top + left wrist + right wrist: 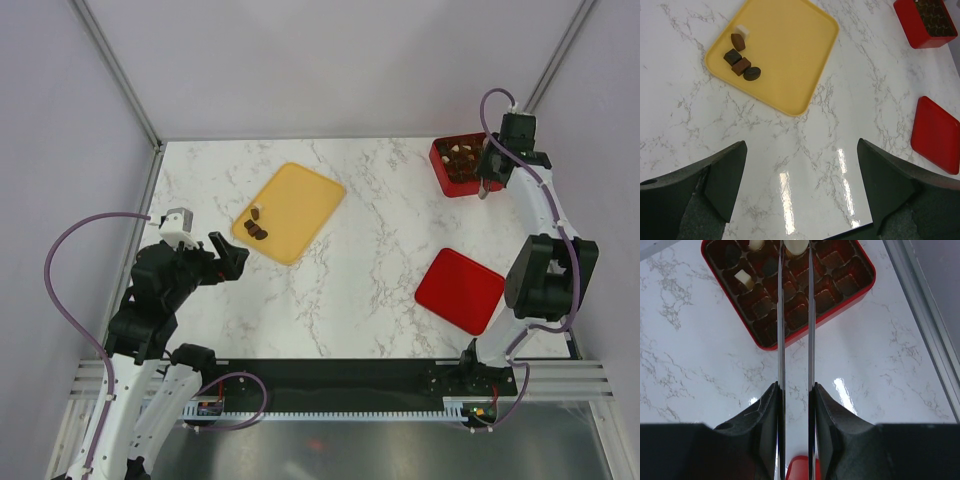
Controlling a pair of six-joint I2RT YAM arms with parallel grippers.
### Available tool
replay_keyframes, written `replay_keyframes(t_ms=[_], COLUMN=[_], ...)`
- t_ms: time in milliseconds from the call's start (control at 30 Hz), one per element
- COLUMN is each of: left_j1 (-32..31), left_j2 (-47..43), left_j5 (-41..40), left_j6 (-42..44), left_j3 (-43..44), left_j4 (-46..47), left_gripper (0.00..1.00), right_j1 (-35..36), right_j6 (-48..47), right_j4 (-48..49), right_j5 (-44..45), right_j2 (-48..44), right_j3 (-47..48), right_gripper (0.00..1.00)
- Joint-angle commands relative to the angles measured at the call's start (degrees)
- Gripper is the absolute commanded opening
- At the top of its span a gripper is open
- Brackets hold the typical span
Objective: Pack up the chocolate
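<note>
- Your left gripper stands wide open over the marble table.
- Ahead of it lies one yellow tray.
- On that tray you have five pieces of chocolate, bunched at the tray's left corner. Four are dark brown and one is white.
- To the right of the left gripper lies one flat red lid. Farther ahead on that side sits one red gridded box.
- Your right gripper is closed on one cream-white piece, pinched between its fingertips above the box.
- To the left of those fingers, other cream-white pieces sit in the box, each in its own cell.
- Dark pieces sit in many other cells, but they are too shadowed to count.
</note>
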Motion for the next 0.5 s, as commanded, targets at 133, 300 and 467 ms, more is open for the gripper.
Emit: replay_keyframes(t_ms=[133, 300, 467], left_j1=[0.34, 0.34, 0.34], left_j2=[-0.23, 0.12, 0.12], left_j5=[0.03, 0.04, -0.14], left_j6=[0.84, 0.75, 0.84], left_j3=[-0.36, -0.45, -0.36], left_j4=[1.66, 1.75, 1.75], left_gripper=[1.0, 1.0, 1.0], right_j1=[-2.9, -3.87, -4.57], right_j6=[0.73, 0.99, 0.81], right_j4=[-1.02, -1.2, -1.73], right_j5=[-1.31, -1.4, -1.22], right_j2=[5.99, 8.81, 11.01], right_j3=[6.09, 8.46, 10.14], right_gripper=[0.33, 0.34, 0.34])
